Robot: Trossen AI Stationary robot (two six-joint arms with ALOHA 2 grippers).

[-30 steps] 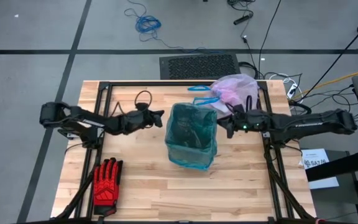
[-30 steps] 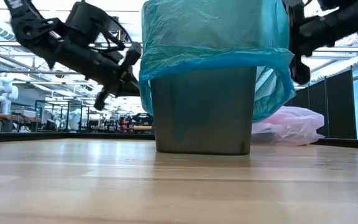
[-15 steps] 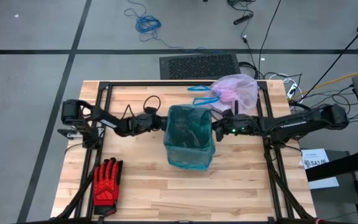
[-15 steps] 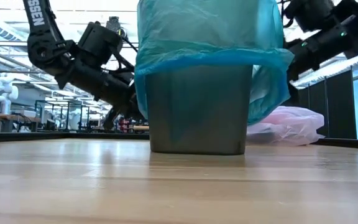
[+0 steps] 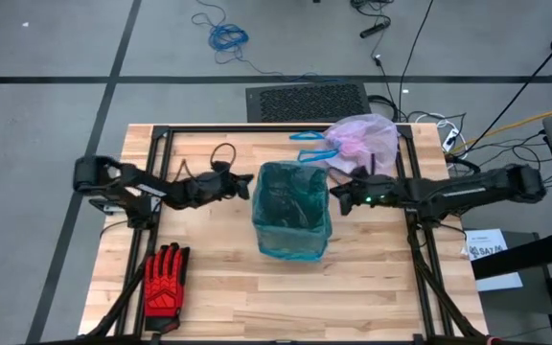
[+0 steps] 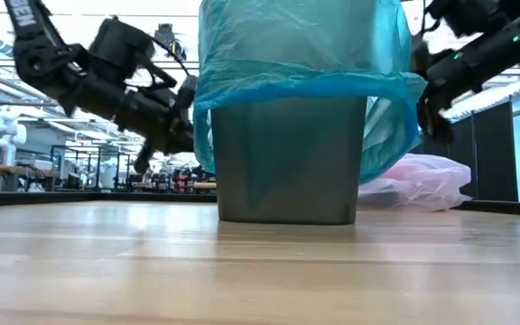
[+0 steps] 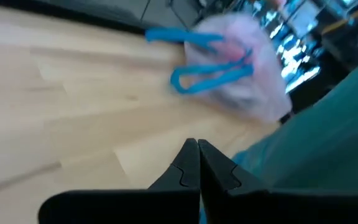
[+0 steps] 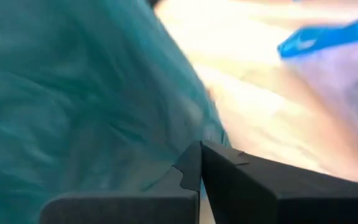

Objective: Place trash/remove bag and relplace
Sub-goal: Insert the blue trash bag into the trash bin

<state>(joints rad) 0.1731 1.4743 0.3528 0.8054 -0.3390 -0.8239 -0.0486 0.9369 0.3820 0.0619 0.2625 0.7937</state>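
Bin: a grey bin [image 6: 287, 162] stood mid-table, lined with a teal-blue bag [image 5: 292, 206] whose edge draped down over the rim and hung partway along the walls.

Left gripper: the left gripper [image 5: 247, 181] hung just beside the bin's left side, above the table; fingers pressed tight together with nothing between them, plain in the left wrist view [image 7: 197, 163]. In the low view it sat at the liner's edge [image 6: 186, 113]; contact with the plastic could not be told.

Right gripper: the right gripper [image 5: 343, 201] was at the bin's right side, fingers clamped flat against each other and empty [image 8: 201, 163], the teal plastic filling most of its wrist view.

Bag: the pale pink-lavender bag [image 5: 364, 140] lay bunched and full-looking on the table's far right part, behind the right arm, with blue drawstring loops [image 7: 211, 74] trailing out beside it.

Trash: no loose wads showed on the boards.

Glove: a red-and-black glove [image 5: 164, 280] lay flat near the front left corner, well apart from both arms.

Table: pale wood table [image 5: 372, 297], black frame rails along its sides.
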